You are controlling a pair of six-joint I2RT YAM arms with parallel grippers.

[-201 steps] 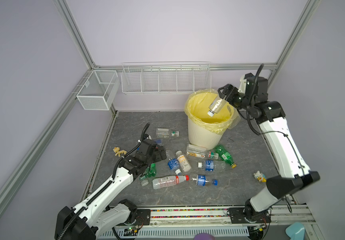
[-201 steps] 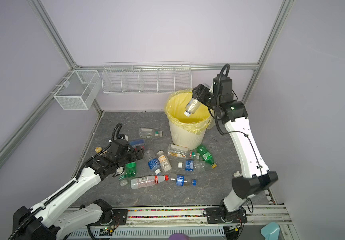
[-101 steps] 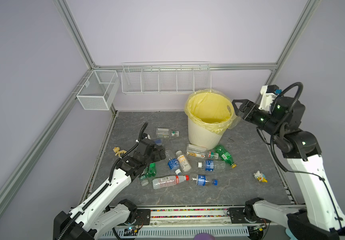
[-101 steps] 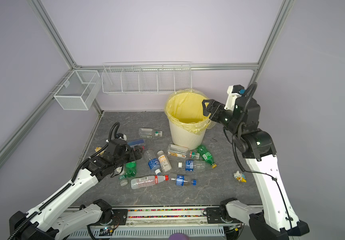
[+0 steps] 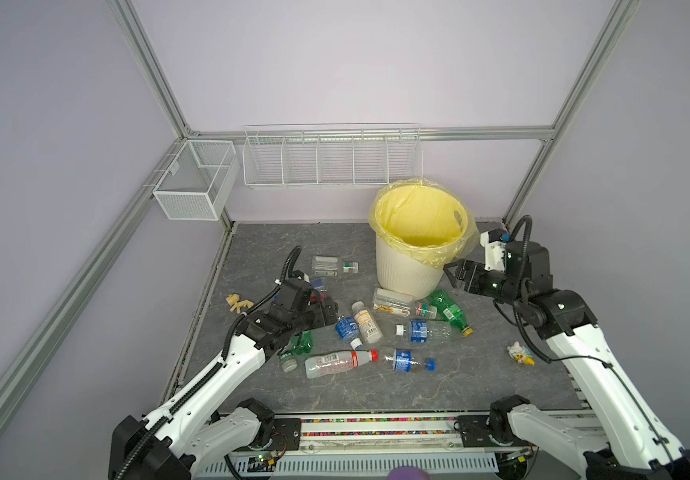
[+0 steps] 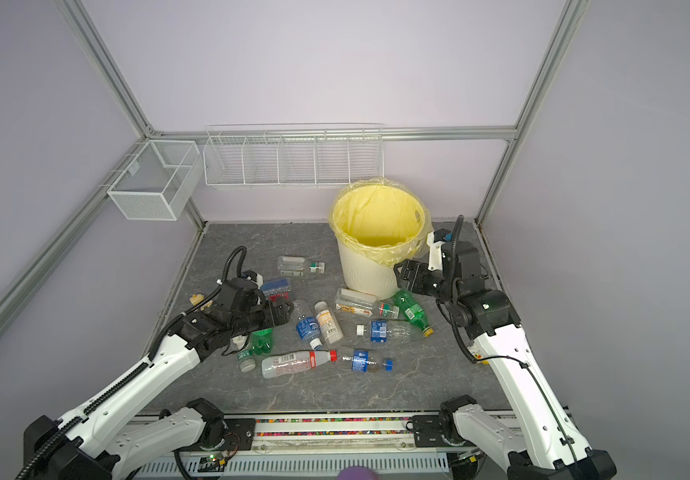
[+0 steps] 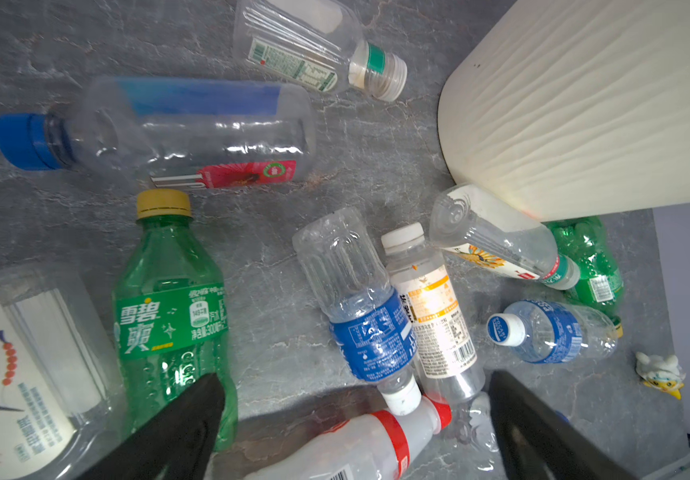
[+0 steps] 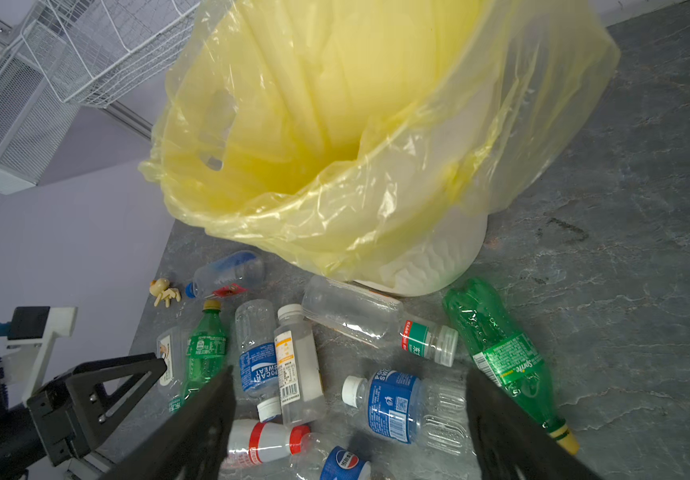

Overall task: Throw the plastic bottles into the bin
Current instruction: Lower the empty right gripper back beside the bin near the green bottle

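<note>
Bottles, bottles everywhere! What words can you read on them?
"Sprite": green bottle.
"OCARI SWEAT": blue-label bottle, first letter turned away.
"雪碧" and "300mL": other green bottle.
The remaining labels and barcodes are too small or blurred to read.

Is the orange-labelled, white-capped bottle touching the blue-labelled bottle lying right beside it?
Touching. The left wrist view shows the orange-labelled bottle and the blue-labelled bottle pressed side to side, with no gap showing between their labels.
</note>
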